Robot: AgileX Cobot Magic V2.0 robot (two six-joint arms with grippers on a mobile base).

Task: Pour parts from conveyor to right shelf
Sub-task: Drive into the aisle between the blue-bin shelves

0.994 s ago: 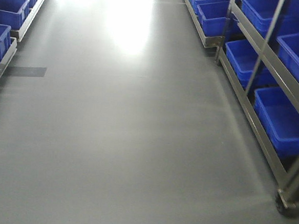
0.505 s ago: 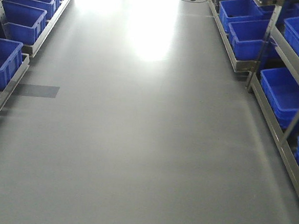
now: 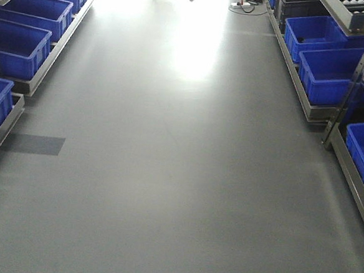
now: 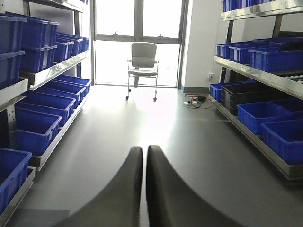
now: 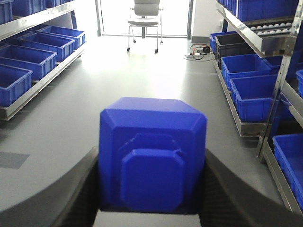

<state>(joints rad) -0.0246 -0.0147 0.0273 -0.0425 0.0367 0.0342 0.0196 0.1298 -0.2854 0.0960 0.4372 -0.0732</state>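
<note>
In the right wrist view, my right gripper (image 5: 152,163) is shut on the part, a bright-blue block (image 5: 152,156) with a raised knob facing the camera. Its black fingers (image 5: 83,184) press on both sides of the block above the grey floor. My left gripper (image 4: 144,150) is shut with nothing between its fingers. The right shelf (image 3: 353,86) is a steel rack along the right side of the aisle. Its crossbeam (image 5: 255,42) carries white rollers (image 5: 271,27), and it also shows in the left wrist view (image 4: 265,78). The conveyor is out of view.
Large blue bins (image 3: 329,72) fill the right shelf's lower lanes, and more bins (image 3: 16,47) sit on a rack along the left. A white office chair (image 4: 143,66) stands at the far end by the window. A cable and socket strip (image 4: 196,100) lie near it. A dark patch (image 3: 34,144) marks the floor.
The front view has swung left over the aisle. The right shelf has slid toward the right edge, more of the left rack's bins have come in, and the chair's wheels now show at the top.
</note>
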